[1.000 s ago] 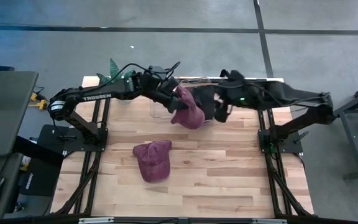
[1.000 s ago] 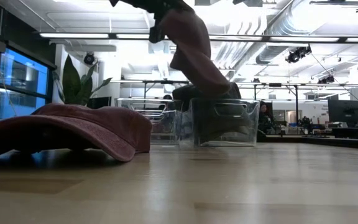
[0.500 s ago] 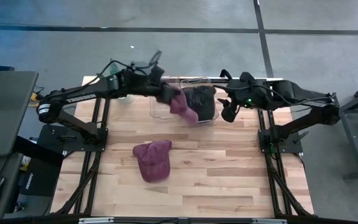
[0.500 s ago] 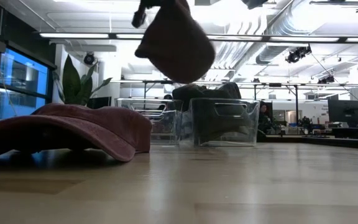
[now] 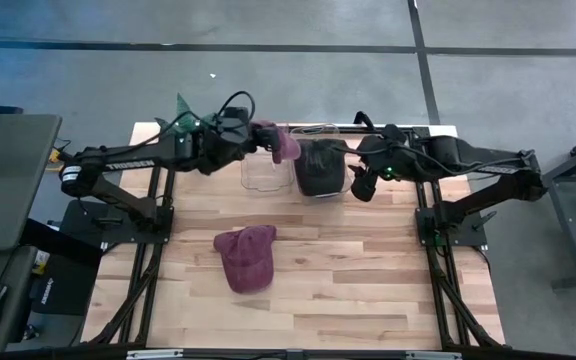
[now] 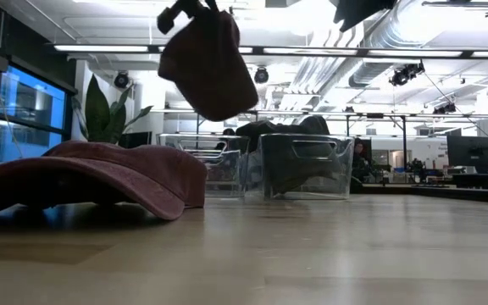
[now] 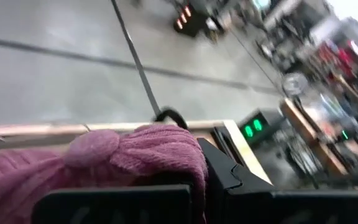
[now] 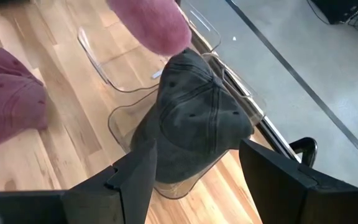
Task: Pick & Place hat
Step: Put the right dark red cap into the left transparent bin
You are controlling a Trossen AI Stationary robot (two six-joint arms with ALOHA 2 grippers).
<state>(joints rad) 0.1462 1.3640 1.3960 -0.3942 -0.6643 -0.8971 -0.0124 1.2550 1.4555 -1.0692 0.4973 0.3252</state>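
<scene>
A pink brimmed hat (image 5: 280,141) hangs in the air over the far part of an empty clear bin (image 5: 264,172), with my left gripper (image 5: 255,134) shut on it. The low view shows the hat (image 6: 207,63) well above both bins. A dark grey cap (image 8: 199,121) fills the clear bin (image 5: 320,168) beside it. My right gripper (image 5: 356,184) stands open just right of that bin, above the table, touching nothing. A maroon cap (image 5: 245,257) lies crown up on the middle of the table. My left gripper pinches a fold of the cloth (image 7: 182,163) between its two fingers; the fingers hide which part of the hat this is. The fingers come nearly level from the table's left. The hat hangs slack below them, lifted clear of the bins.
The two clear bins stand side by side at the table's far edge. A green plant (image 5: 181,112) stands at the far left corner. Bare wood (image 5: 368,290) lies on the near half around the maroon cap.
My left gripper has gone up and toward the table's far left with the pink hat, turning from pointing down to nearly level. The hat has come away from the dark cap's bin and now hangs higher, over the empty bin. My right gripper has sunk slightly.
</scene>
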